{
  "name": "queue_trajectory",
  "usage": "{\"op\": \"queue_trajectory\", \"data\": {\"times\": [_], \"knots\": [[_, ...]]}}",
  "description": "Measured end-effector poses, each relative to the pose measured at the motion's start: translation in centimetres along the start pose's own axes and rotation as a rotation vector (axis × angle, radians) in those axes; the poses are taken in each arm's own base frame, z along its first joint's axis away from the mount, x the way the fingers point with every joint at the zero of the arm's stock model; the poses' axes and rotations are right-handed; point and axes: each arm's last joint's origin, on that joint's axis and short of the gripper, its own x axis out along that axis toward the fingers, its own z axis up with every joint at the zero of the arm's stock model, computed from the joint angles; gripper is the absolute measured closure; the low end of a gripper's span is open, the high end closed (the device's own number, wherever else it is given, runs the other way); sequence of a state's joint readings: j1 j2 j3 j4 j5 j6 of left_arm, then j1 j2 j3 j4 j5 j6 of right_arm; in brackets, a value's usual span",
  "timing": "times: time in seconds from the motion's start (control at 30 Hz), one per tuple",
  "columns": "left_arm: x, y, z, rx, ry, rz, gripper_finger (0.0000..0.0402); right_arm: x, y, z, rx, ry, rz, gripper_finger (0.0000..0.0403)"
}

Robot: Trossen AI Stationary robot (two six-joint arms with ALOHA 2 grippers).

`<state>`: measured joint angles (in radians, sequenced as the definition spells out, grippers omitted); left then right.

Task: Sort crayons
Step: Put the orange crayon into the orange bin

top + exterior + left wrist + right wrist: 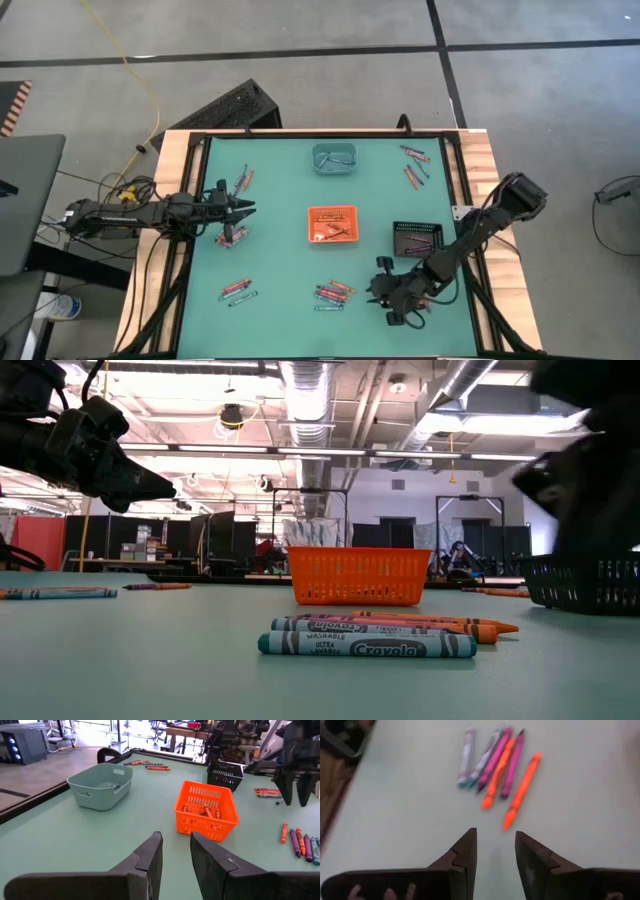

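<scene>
Nearest the low camera, a bunch of crayons (370, 635) is seen lying flat on the green table (150, 660); printed labels are readable only in this view. The same bunch is shown in the right wrist view as six sticks (495, 762): two pale, two magenta, two orange, fanned side by side, just ahead of the right gripper (495, 852). Its fingers are seen parted, nothing between them. In the high view the right gripper (388, 292) is placed near the front edge, close beside that bunch (331, 293), with the arm bent back toward the table's right side.

Six crayon groups are counted on the table from above: the front-centre bunch, one front-left (237, 291), one under the left gripper (231, 238), one behind it (243, 180), and two at the far right (415, 153), (411, 177). Exact counts per group cannot be made out there.

Three trays are counted: orange tray (332, 224) at centre, black tray (417, 238) to its right, teal tray (334, 158) farthest. The high and left wrist views show crayons inside the orange tray (206, 811); the teal tray (100, 785) possibly holds one stick.

The left gripper (245, 209) is held out level over the table's left part, fingers (150, 855) apart, empty.
</scene>
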<state>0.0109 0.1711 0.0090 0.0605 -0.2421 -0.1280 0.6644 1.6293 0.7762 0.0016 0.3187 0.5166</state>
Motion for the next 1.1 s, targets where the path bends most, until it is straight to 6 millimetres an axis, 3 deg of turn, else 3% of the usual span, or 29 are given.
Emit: {"op": "queue_trajectory", "data": {"times": [0.2,0.33,0.67,1.1], "knots": [[0.0,0.0,0.0,0.0,0.0,0.0,0.0313,3.9,-1.5,-0.4,-0.039,-0.011,-0.049,0.0275],[0.0,0.0,0.0,0.0,0.0,0.0,0.0313,5.0,-1.2,-0.7,-0.069,-0.052,-0.034,0.0275],[0.0,0.0,0.0,0.0,0.0,0.0,0.0313,5.2,-1.3,-0.8,-0.071,-0.044,-0.04,0.0285],[0.0,0.0,0.0,0.0,0.0,0.0,0.0313,5.3,-2.7,-0.6,-0.073,-0.052,-0.199,0.0387]]}}
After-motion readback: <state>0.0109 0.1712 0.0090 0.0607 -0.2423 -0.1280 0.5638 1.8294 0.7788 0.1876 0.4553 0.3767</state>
